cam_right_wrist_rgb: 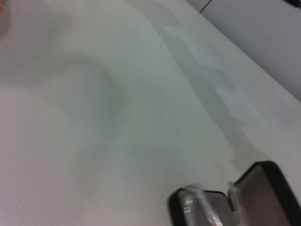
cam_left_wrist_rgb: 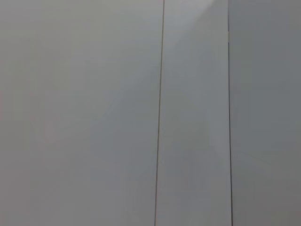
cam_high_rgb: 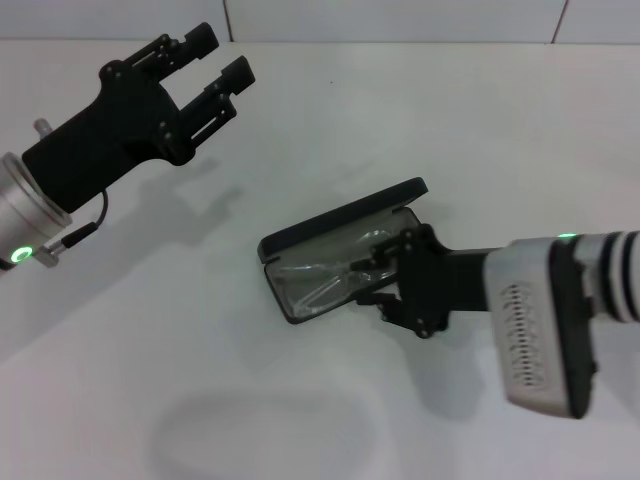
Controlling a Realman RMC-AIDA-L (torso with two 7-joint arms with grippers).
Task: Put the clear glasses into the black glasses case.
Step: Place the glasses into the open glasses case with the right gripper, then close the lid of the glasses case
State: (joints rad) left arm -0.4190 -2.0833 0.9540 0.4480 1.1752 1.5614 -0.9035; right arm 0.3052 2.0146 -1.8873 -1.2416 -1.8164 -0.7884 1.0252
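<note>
The black glasses case point(cam_high_rgb: 340, 222) lies open at the middle of the white table, its lid raised at the far side. The clear glasses point(cam_high_rgb: 330, 280) lie inside its lower half. My right gripper point(cam_high_rgb: 385, 273) reaches in from the right, its fingers spread at the case's right end, over the glasses' near end. Whether they touch the glasses I cannot tell. The right wrist view shows a corner of the case point(cam_right_wrist_rgb: 277, 183) with the clear glasses point(cam_right_wrist_rgb: 195, 202) in it. My left gripper point(cam_high_rgb: 218, 55) hangs open and raised at the far left, well away from the case.
A white table point(cam_high_rgb: 200, 380) spreads around the case. Behind it stands a pale panelled wall point(cam_left_wrist_rgb: 94, 113), which fills the left wrist view.
</note>
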